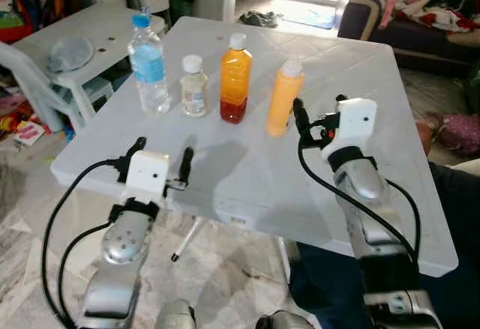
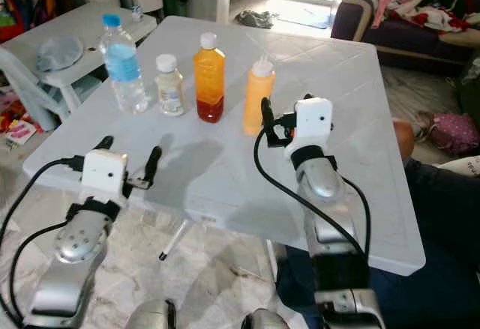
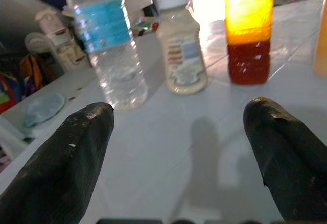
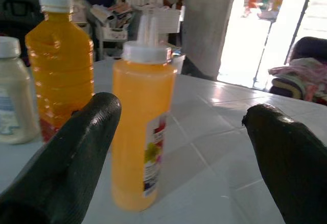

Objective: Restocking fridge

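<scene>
Four bottles stand in a row on the white worktop [image 1: 360, 104]; the right tool [image 1: 319, 112] (fingers apart) hovers beside the orange squeeze bottle [image 1: 283, 97], the left tool [image 1: 161, 157] apart too.

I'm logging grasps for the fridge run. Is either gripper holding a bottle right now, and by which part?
Nothing is held. The right gripper is open beside the orange squeeze bottle, not touching it. The left gripper is open, short of the bottles.

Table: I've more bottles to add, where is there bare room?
Bare: the white table right of the right pincer, and its near strip between both pincers. Crowded: the far-left row from water bottle to squeeze bottle.
</scene>
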You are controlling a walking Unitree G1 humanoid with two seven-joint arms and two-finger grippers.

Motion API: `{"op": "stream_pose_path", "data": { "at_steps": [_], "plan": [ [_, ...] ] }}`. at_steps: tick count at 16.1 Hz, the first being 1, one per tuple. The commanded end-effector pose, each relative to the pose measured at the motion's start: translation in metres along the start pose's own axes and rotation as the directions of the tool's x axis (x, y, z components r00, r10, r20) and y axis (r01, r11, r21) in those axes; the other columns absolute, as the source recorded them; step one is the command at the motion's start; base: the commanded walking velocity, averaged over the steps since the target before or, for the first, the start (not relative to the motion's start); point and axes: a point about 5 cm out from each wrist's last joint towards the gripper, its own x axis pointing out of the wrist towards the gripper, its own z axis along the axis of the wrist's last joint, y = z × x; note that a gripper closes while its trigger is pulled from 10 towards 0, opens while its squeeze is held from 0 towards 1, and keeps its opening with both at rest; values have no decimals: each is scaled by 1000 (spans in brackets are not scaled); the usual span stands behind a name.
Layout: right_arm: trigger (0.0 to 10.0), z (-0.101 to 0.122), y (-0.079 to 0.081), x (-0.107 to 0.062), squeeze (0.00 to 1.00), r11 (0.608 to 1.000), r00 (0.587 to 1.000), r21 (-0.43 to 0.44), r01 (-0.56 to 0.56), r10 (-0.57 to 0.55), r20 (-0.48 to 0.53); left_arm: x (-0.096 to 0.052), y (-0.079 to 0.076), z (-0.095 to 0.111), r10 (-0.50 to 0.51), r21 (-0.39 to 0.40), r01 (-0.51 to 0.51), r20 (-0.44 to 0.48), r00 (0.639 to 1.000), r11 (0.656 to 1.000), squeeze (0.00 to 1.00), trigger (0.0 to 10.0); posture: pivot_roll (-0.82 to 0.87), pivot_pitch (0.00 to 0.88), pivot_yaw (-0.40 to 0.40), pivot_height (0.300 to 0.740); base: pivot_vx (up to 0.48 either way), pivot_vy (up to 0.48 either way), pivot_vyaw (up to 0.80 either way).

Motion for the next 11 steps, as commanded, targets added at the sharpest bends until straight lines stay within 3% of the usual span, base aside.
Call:
{"op": "stream_pose_path", "data": {
  "at_steps": [1, 11],
  "plan": [
    [10000, 6, -5, 6, 0, 1000, 1000, -5, -8, 8, 26, -1, 2, 4, -4, 7, 4, 5, 1000, 1000, 0, 10000, 160, 98, -32, 740, 0, 0, 0],
    [10000, 17, -9, 26, 0, 997, 995, -35, -65, 67, 77, -9, 6, 6, -18, 37, 19, -19, 1000, 999, 0, 10000, 196, 126, -12, 740, 0, 0, 0]
  ]
}}
